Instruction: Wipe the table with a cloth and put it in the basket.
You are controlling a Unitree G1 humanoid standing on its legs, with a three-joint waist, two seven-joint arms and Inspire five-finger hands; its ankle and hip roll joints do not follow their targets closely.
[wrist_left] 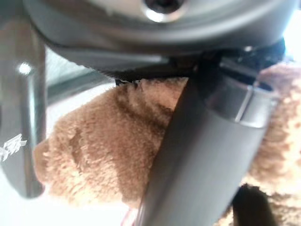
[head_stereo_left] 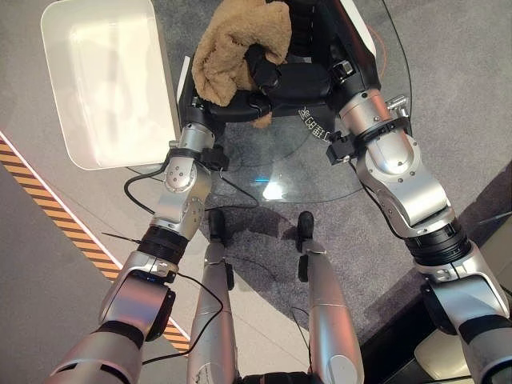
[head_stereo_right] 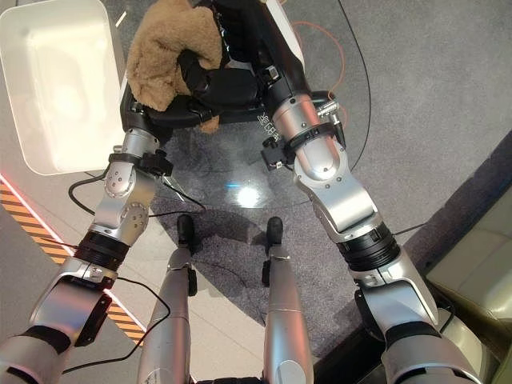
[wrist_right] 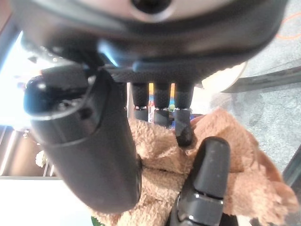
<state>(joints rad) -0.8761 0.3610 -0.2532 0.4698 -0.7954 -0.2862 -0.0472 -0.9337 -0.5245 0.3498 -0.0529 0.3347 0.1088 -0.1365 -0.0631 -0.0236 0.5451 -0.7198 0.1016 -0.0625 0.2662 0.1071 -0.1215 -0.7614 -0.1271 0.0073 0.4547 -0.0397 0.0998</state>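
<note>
We hold the cloth bunched in the curled right hand, left hand nearer the basket just beside the cloth.

cloth bunched between both hands above the glass table, basket to its left.

Basket w/ open room inside

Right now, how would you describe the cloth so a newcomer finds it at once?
Start at the round glass table and look to its far edge, beside the big white basket. There the right hand is curled into a bunched cloth: tan, fluffy, the one soft thing among hard surfaces.
</note>
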